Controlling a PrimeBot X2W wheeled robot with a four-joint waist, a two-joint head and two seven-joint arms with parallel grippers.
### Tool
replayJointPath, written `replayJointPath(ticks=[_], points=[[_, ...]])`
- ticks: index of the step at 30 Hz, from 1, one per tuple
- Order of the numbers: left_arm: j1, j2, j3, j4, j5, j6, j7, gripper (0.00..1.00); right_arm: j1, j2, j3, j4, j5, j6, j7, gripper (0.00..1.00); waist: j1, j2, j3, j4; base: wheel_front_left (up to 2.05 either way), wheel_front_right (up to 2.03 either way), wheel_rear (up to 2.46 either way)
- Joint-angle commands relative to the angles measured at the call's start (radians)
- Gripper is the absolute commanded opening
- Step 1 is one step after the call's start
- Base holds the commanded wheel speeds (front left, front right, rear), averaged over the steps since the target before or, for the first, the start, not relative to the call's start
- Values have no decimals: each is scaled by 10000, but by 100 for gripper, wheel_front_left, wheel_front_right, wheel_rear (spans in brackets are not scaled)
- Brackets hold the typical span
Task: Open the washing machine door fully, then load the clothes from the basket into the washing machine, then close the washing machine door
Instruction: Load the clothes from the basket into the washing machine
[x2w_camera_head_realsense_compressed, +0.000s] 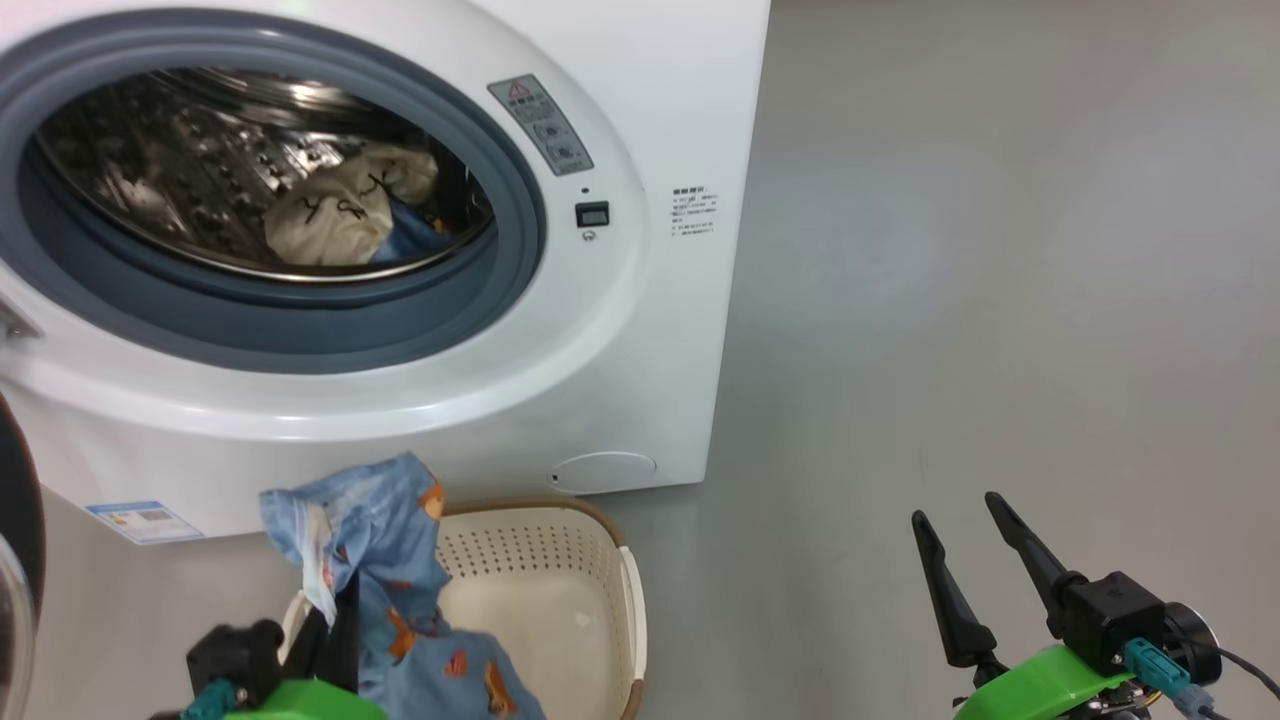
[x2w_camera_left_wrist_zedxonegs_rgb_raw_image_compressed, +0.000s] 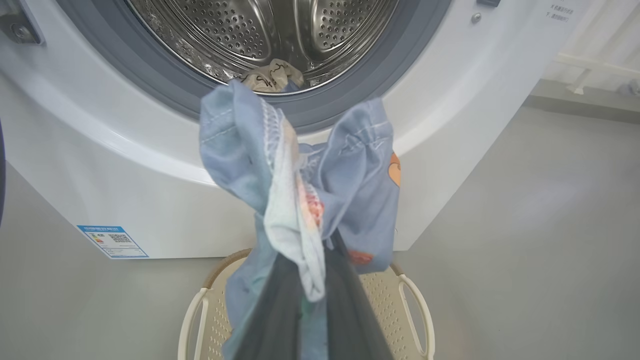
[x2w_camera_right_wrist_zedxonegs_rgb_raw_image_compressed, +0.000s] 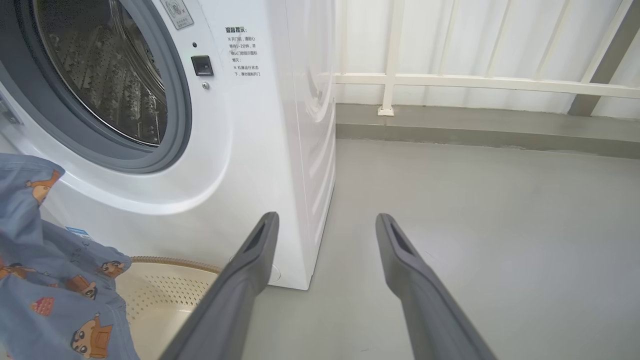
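At the far left edge of the head view the washing machine door (x2w_camera_head_realsense_compressed: 18, 500) stands swung open, its black rim and a sliver of glass just in frame. In the lower left, the left gripper (x2w_camera_head_realsense_compressed: 340, 610) rises from the bottom edge with fingers pointing up, jaws clenched on the blue garment (x2w_camera_head_realsense_compressed: 400, 560) of the clothes. The cloth bunches above the fingertips and drapes down over them, hanging above the near left part of the basket (x2w_camera_head_realsense_compressed: 540, 545), which sits on the floor (x2w_camera_head_realsense_compressed: 1000, 300) just before the washing machine (x2w_camera_head_realsense_compressed: 640, 330). Across the upper left and centre, the machine's drum gapes, and a cream cloth (x2w_camera_head_realsense_compressed: 330, 215) with black marks lies inside beside a bit of blue fabric. In the lower right, well apart from the basket, the right gripper (x2w_camera_head_realsense_compressed: 955, 506) hovers over bare floor, tilted up and to the left, jaws released and spread wide, grasping nothing.
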Motion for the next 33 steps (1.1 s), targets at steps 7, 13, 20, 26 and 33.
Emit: replayJointPath(ticks=[7,13,20,26,33], points=[[737,-81,621,-1213,217,-68,-137,0,191,44,212,-325,-156,16,51,100,0,0,-377,69,0,0,0],[1039,-223,800,-1667,365,-144,-137,0,307,83,263,-313,-145,16,44,100,0,0,-482,82,0,0,0],[867,-347,1213,-2127,407,-249,-137,0,178,104,289,-401,-115,16,49,100,0,0,-109,13,0,0,0],[227,-417,1589,-2449,429,-367,-137,0,-13,108,212,-455,-118,16,43,100,0,0,546,-116,0,0,0],[-1382,-343,2075,-2196,194,-491,-137,0,-395,12,233,-513,-78,16,1,100,0,0,1569,-470,0,0,0]])
